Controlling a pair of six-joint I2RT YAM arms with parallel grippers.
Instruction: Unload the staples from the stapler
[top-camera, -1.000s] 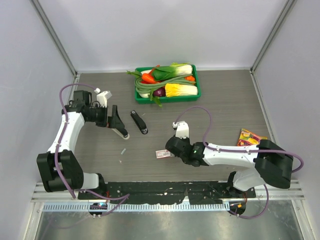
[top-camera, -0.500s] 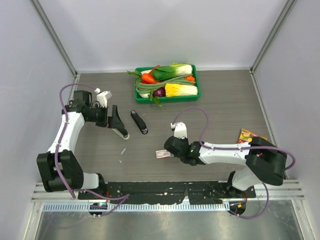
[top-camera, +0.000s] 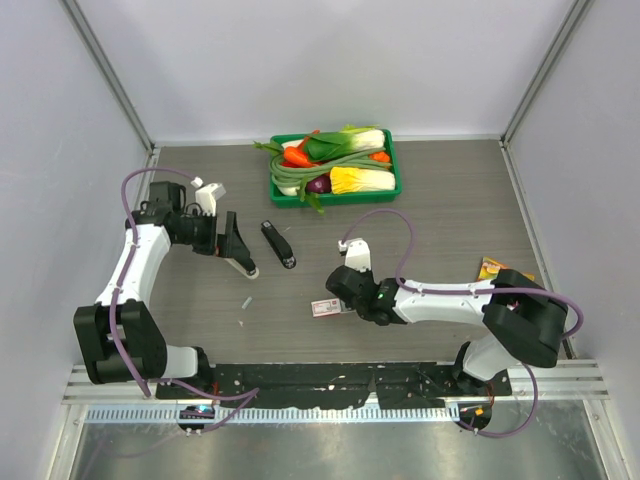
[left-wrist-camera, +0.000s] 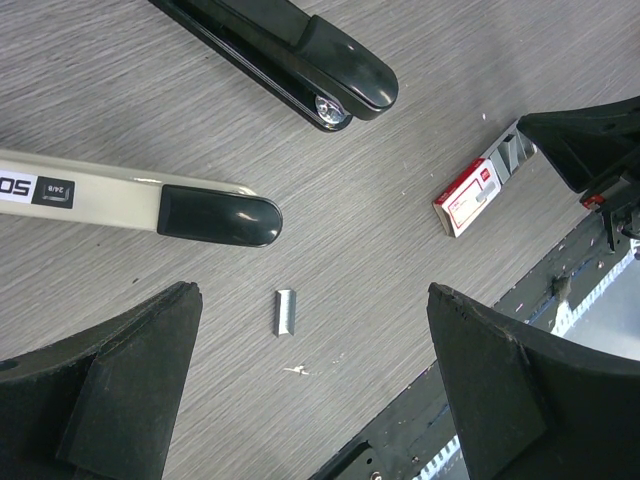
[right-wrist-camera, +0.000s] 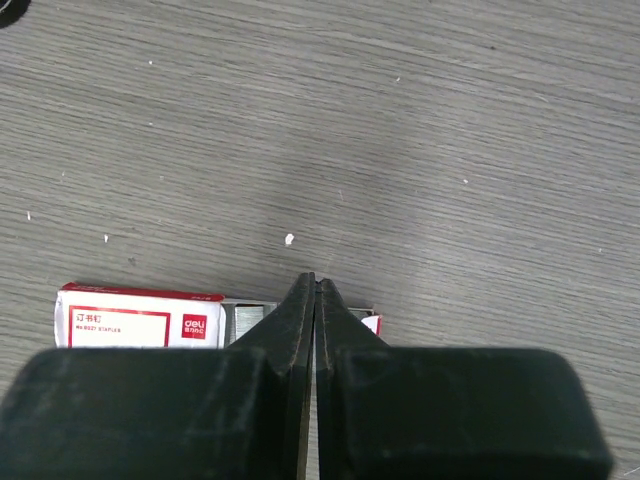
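The right hand (right-wrist-camera: 315, 285) has its fingers pressed together on nothing, tips poised at the open end of the red-and-white staple box (right-wrist-camera: 140, 318), perhaps to nudge it; the left hand (left-wrist-camera: 312, 298) hangs spread wide above a loose strip of staples (left-wrist-camera: 285, 312) lying on the tabletop (left-wrist-camera: 390, 210), likely ready to collect it; just beyond lie a cream stapler (left-wrist-camera: 130, 195) and a black stapler (left-wrist-camera: 300, 50), apart.

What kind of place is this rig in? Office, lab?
Most likely a robot test cell in a lab, not an office: a wood-grain table boxed in by plain white panels, with staged props on it, a green tray of vegetables, a black stapler and a staple box.
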